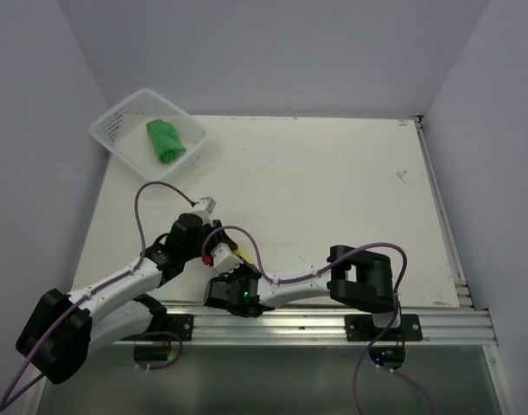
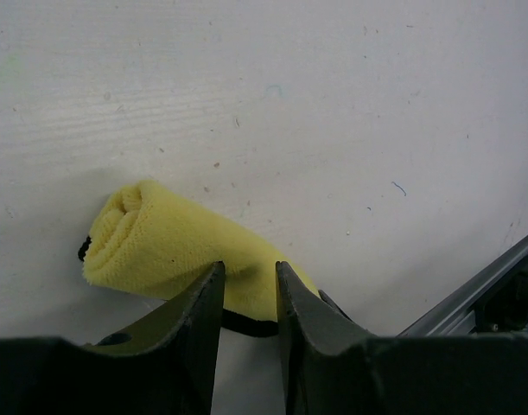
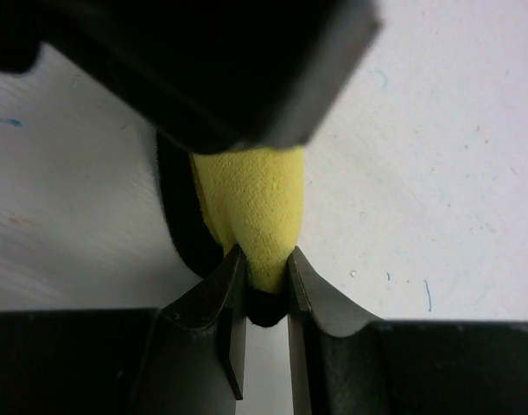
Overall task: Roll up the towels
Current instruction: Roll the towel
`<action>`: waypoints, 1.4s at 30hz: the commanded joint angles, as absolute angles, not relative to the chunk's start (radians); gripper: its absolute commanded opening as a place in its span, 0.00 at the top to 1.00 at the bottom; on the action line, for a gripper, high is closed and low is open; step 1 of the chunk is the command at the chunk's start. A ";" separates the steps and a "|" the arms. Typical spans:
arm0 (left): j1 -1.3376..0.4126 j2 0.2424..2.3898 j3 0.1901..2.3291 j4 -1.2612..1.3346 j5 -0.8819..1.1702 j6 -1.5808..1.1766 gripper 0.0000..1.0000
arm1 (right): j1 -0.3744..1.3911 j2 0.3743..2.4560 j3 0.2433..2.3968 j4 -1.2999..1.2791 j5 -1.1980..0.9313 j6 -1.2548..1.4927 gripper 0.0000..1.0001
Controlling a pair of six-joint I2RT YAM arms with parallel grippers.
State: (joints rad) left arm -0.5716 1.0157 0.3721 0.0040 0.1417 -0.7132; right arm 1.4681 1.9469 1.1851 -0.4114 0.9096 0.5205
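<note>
Up at about 10 o'clock on the table (image 1: 333, 190) there's the white mesh basket (image 1: 115, 126), and the green towel (image 1: 165, 142) is sitting inside it, rolled into a little log. Moving right, the action is down near 7 o'clock, close to the near edge. The left gripper (image 2: 249, 281) sits over the yellow towel (image 2: 155, 246). In the left wrist view the towel lies on the table as a roll running from 9 o'clock toward 5 o'clock. Its spiral end shows at the 9 o'clock side, and a strip of black backing peeks out under the fingers. The jaws are only slightly apart with yellow cloth showing in the gap, but honestly I can't tell if it's really clamping or just straddling the roll. The right gripper (image 3: 265, 257) is clearer: both fingers are pressed into the towel's other end, pinching it. A few tiny blue pen marks (image 2: 400, 188) dot the tabletop, too small to read as anything. The aluminium rail (image 1: 333, 322) runs along the 6 o'clock edge.
</note>
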 commanded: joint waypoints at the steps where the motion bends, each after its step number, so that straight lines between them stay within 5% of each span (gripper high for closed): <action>1: -0.568 1.009 0.416 0.043 0.146 -0.692 0.66 | 1.477 2.022 1.229 -0.569 0.999 0.528 1.00; 30: -0.568 1.146 0.265 0.249 0.233 -0.719 0.66 | 1.511 2.117 1.324 -0.612 0.948 0.502 1.00; 42: -0.566 1.177 0.235 0.210 0.170 -0.709 0.66 | 1.511 1.859 1.161 -0.420 0.923 0.540 0.74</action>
